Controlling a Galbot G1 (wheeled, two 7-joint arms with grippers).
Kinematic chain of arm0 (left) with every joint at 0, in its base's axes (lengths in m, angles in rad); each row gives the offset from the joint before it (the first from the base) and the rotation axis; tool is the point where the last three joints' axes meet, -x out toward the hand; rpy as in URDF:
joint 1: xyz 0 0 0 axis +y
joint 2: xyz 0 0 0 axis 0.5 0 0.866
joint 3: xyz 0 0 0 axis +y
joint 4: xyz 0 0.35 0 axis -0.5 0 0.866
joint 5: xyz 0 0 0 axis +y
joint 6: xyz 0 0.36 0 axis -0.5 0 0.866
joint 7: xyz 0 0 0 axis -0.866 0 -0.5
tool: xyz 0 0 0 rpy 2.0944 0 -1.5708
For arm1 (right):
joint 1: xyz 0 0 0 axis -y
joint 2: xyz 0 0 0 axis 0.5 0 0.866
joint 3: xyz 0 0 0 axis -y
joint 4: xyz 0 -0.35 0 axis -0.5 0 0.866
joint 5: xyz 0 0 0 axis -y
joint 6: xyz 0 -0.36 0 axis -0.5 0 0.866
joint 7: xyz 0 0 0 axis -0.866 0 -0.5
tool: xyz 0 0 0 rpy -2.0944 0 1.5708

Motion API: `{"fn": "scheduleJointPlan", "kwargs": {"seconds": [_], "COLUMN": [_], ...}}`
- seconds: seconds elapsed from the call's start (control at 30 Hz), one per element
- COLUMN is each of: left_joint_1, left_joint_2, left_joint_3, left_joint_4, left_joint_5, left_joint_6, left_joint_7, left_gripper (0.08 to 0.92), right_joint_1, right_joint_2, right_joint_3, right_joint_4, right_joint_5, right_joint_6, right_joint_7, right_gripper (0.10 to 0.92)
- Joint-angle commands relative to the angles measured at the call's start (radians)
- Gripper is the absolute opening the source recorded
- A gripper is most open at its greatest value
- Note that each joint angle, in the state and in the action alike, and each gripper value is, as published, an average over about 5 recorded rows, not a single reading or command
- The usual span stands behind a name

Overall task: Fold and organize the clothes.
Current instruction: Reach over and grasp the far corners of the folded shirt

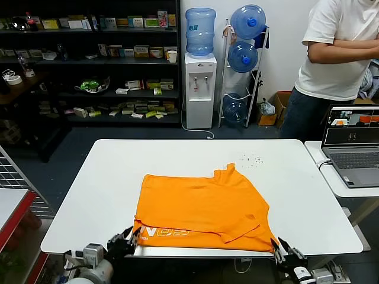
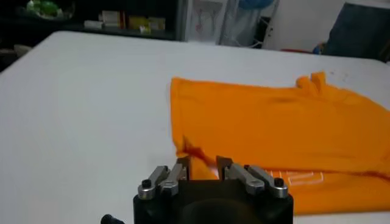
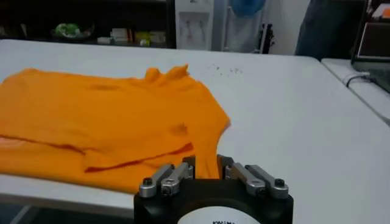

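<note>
T-shirt (image 1: 201,208) lies crosswise, neck seemingly away.

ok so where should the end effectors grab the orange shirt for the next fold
Probably the two near corners of the orange T-shirt, at the table's front edge. The left end effector and right end effector already sit beside them, and the folded hem lies just short of the edge there, so come from the robot's side.

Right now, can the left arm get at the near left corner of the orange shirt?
Probably yes. The left gripper sits at the table's near edge, right at that corner of the orange shirt, fingers apart with cloth between them. Nothing lies in between.
</note>
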State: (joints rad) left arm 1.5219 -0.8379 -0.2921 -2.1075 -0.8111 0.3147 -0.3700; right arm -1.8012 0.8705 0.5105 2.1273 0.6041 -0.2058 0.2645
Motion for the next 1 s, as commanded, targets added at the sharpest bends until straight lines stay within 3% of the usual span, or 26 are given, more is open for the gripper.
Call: {"fn": "scheduleJointPlan", "kwargs": {"seconds": [0.03, 0.27, 0.4, 0.67, 1.0], "left_joint_1": [-0.191, -0.582, -0.702, -0.789, -0.786], "left_joint_2": [0.046, -0.098, -0.149, -0.230, -0.227], "left_joint_3": [-0.060, 0.141, 0.218, 0.249, 0.272], "left_joint_4": [0.011, 0.362, 0.549, 0.760, 0.787], "left_joint_5": [-0.044, -0.035, -0.024, 0.010, 0.009], "left_joint_6": [-0.006, -0.007, -0.005, -0.007, -0.001], "left_joint_7": [0.017, 0.123, 0.178, 0.230, 0.241], "left_gripper": [0.510, 0.717, 0.803, 0.823, 0.823], "right_joint_1": [0.267, 0.860, 1.052, 1.209, 1.238], "right_joint_2": [-0.050, 0.043, 0.137, 0.287, 0.356], "right_joint_3": [0.003, -0.302, -0.424, -0.486, -0.520], "right_joint_4": [0.002, -0.423, -0.641, -0.906, -0.979], "right_joint_5": [0.089, 0.203, 0.209, 0.152, 0.122], "right_joint_6": [-0.023, -0.106, -0.117, -0.112, -0.125], "right_joint_7": [0.016, 0.084, 0.069, 0.001, -0.004], "right_gripper": [0.510, 0.709, 0.802, 0.823, 0.823]}}
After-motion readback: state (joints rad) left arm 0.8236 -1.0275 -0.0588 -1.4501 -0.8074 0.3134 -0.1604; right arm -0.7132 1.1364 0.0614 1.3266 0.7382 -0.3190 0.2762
